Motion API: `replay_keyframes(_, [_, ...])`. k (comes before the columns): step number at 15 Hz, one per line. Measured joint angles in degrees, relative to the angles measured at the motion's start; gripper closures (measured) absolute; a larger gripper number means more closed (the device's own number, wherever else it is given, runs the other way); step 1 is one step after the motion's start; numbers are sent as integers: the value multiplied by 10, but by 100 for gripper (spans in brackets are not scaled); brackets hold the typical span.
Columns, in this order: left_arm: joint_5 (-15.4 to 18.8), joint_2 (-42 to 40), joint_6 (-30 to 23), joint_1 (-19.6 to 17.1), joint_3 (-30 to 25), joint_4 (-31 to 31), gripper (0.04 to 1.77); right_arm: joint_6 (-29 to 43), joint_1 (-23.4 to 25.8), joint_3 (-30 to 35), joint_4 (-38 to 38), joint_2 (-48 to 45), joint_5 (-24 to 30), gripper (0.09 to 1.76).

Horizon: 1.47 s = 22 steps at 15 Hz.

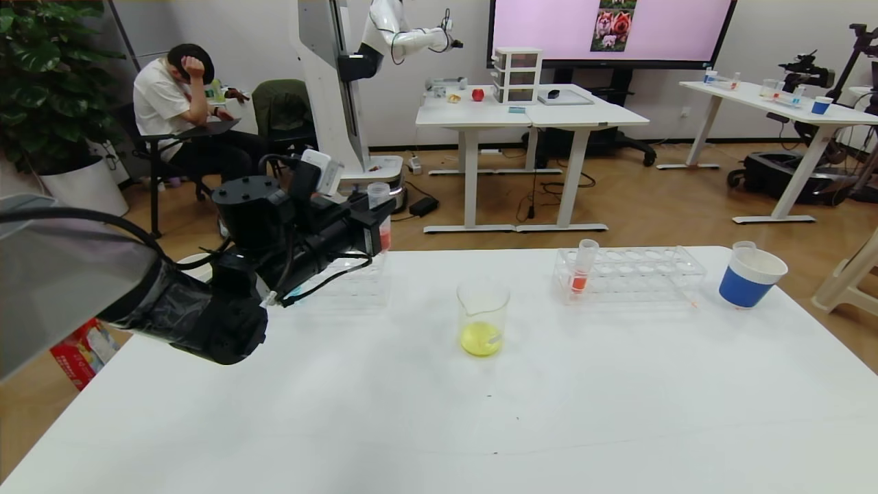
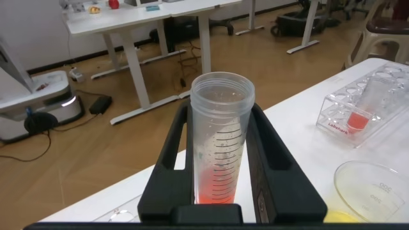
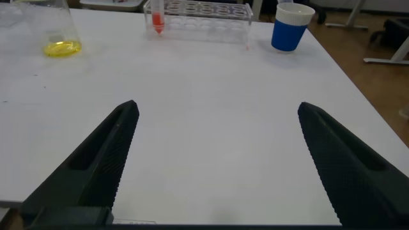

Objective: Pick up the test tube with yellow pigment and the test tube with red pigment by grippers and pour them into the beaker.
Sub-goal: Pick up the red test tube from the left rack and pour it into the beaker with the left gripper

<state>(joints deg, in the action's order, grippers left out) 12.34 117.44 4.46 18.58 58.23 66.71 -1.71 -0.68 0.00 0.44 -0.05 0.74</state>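
We see a clear plastic rack [image 1: 631,273] and blue-and-white paper cup [image 1: 749,276] on the white tabletop [image 1: 439,398]. Our left gripper [image 1: 374,230] pinches the clear red-pigment test tube [image 1: 379,214] upright, left of the clear glass beaker [image 1: 483,317]; our right gripper [image 3: 217,160] hangs spread wide.

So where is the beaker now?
In the head view the beaker stands mid-table, yellow liquid inside, between the left gripper and the tube rack.

Bright, even overhead room lighting throughout; soft, faint shadows on the white table [image 1: 425,412]. Strong glow from the far wall screen [image 1: 610,27]. Wide-angle bending of straight lines toward the head view's edges. Nearest left arm shell [image 1: 62,274] blurred; black gripper fingers [image 3: 102,166] close-up and slightly soft.
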Motion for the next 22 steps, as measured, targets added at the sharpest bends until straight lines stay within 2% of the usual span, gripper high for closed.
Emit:
replay_keyframes(5, [19, 21, 141, 46, 0, 14, 131, 0, 0, 0, 0, 0, 0, 11])
replay_keyframes(8, [43, 56, 221, 69, 3, 66, 131, 0, 0, 0, 0, 0, 0, 11])
replay_keyframes(12, [52, 90, 287, 94, -8, 88, 131, 0, 0, 0, 0, 0, 0, 11])
replay_keyframes(15, [70, 104, 361, 97, -4, 89, 131, 0, 0, 0, 0, 0, 0, 11])
replay_keyframes(22, [75, 111, 448, 94, 15, 83, 131, 0, 0, 0, 0, 0, 0, 11])
